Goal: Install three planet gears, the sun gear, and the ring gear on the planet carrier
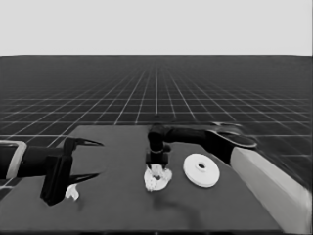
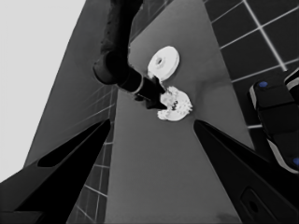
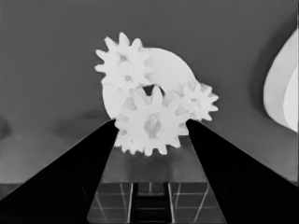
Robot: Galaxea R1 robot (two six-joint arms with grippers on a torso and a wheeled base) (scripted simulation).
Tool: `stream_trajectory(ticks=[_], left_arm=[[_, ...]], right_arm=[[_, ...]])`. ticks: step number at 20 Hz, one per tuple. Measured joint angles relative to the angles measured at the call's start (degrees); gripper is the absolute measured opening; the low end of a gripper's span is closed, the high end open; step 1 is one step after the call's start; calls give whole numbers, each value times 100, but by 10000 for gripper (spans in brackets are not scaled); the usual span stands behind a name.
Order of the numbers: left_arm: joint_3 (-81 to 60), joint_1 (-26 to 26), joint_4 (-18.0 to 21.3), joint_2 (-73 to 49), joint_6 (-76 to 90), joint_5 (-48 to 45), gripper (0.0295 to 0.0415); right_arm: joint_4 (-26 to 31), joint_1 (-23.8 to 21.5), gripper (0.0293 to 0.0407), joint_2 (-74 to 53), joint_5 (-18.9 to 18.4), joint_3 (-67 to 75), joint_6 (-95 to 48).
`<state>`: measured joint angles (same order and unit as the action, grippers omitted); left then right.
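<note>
The smaller round part (image 1: 157,180) lies at mid-table with small toothed gears on it. In the right wrist view one gear (image 3: 124,65) and another (image 3: 198,100) sit on the part's face (image 3: 173,70), and the edge of a third (image 3: 127,145) peeks out behind. My right gripper (image 1: 157,169) stands straight down over this part, shut on a further toothed gear (image 3: 150,123) pinched between its fingers just in front of the central hole. The larger round part (image 1: 201,170) lies flat just to the right. My left gripper (image 1: 100,158) waits open at the table's left end.
A thin white piece (image 1: 72,192) lies on the table below the left gripper's fingers, not held. The right arm's pale grey part (image 1: 274,186) fills the lower right corner. Dark machinery with blue lights (image 2: 275,121) stands past the table's edge.
</note>
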<state>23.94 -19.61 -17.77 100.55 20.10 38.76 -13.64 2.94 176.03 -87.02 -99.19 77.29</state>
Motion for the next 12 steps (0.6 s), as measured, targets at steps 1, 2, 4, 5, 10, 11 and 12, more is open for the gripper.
stream_trajectory(ticks=[1, 2, 4, 5, 10, 11, 12], left_arm=[[0, 0, 0, 0, 0, 0, 385], [0, 0, 0, 0, 0, 0, 385], [0, 0, 0, 0, 0, 0, 385], [0, 0, 0, 0, 0, 0, 385], [0, 0, 0, 0, 0, 0, 385], [0, 0, 0, 0, 0, 0, 385], [0, 0, 0, 0, 0, 0, 385]], right_arm=[[-93, 107, 310, 24, 37, -84, -49], [-146, 165, 310, 40, 60, -136, -80], [-196, 216, 310, 54, 83, -186, -109], [-207, 226, 310, 57, 88, -197, -115], [-218, 277, 309, 58, 94, -211, -58], [-218, 277, 309, 59, 94, -210, -11], [-217, 277, 309, 59, 93, -209, 42]])
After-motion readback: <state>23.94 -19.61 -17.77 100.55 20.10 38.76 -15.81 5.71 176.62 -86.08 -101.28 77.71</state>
